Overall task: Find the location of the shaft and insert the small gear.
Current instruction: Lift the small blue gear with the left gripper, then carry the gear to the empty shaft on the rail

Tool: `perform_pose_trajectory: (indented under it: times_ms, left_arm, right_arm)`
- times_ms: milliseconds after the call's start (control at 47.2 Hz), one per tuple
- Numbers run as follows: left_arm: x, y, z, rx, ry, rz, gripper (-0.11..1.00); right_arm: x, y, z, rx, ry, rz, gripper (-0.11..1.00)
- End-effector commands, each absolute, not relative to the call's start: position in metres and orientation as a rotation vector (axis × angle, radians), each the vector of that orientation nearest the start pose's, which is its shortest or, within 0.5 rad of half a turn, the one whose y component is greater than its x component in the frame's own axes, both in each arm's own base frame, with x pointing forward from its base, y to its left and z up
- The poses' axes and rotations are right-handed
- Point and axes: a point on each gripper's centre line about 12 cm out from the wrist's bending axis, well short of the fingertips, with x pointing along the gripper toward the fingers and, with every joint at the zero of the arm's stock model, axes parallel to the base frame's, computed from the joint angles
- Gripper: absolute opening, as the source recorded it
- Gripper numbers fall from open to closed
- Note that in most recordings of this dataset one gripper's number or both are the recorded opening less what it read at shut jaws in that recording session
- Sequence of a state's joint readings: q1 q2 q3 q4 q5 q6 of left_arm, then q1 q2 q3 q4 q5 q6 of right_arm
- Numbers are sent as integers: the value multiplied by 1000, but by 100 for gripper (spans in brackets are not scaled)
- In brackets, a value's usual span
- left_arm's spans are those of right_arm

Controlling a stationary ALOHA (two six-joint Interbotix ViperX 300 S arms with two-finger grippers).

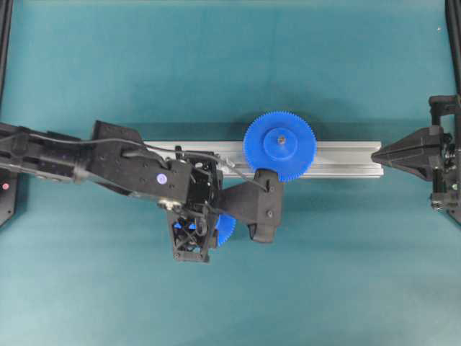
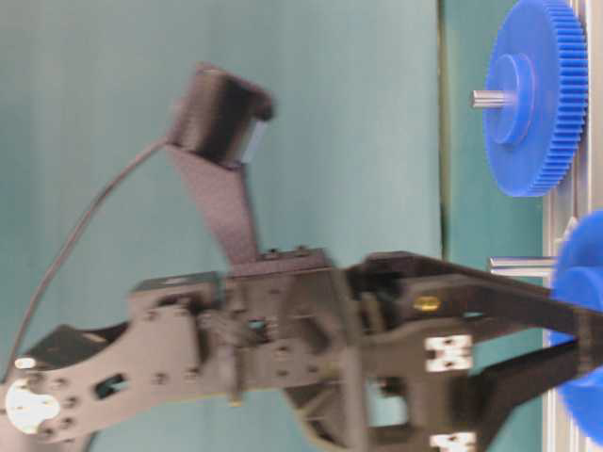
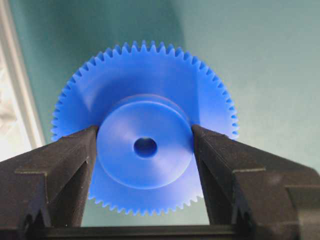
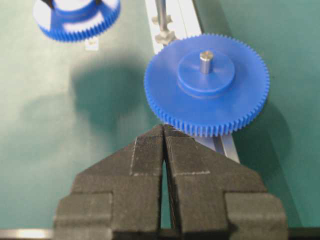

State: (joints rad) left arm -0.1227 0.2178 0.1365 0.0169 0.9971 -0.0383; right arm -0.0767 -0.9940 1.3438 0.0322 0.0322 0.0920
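While the left gripper (image 3: 145, 145) clamps the small gear (image 3: 145, 125) by its raised hub, one black finger (image 3: 55, 165) presses each side and the dark centre hole faces the left wrist camera. Seen from table level, the same gear (image 2: 579, 282) hangs just beside a silvery shaft (image 2: 518, 266) standing out from the aluminium rail (image 2: 556, 212); contact between them cannot be judged. Farther along the rail sits the bigger gear (image 1: 279, 145) with a grey pin through its hub. Beyond it, the right gripper (image 4: 164, 131) rests with jaws closed on nothing, a detail only the right wrist view resolves. Teal worktop (image 1: 230, 58) surrounds everything.
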Motion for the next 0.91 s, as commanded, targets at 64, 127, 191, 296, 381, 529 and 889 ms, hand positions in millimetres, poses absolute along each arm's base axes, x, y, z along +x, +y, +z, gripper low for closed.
perform_pose_trajectory:
  times_ms: [64,127,191,296,381,529,889]
  left_arm:
    - [427,-44,226,57,1261,-61,64]
    - [427,-43,231,54,1247,-59,64]
    - [425,-40,238,50,1232,-54,64]
    - [424,-34,249,42,1208,-43,64]
    - [422,-30,258,35,1185,-36,64]
    - [420,-22,270,27,1161,-23,64]
    - [419,-5,273,71,1201,-26,64]
  right_arm:
    - [174,-14,197,148,362,-103,0]
    - [173,-14,197,147,359,-102,0]
    - [172,-14,198,146,355,-102,0]
    - [171,-14,199,148,341,-101,0]
    - [169,-13,200,146,335,-101,0]
    - [168,-14,201,147,325,-106,0]
    - [168,-17,201,147,326,-120,0]
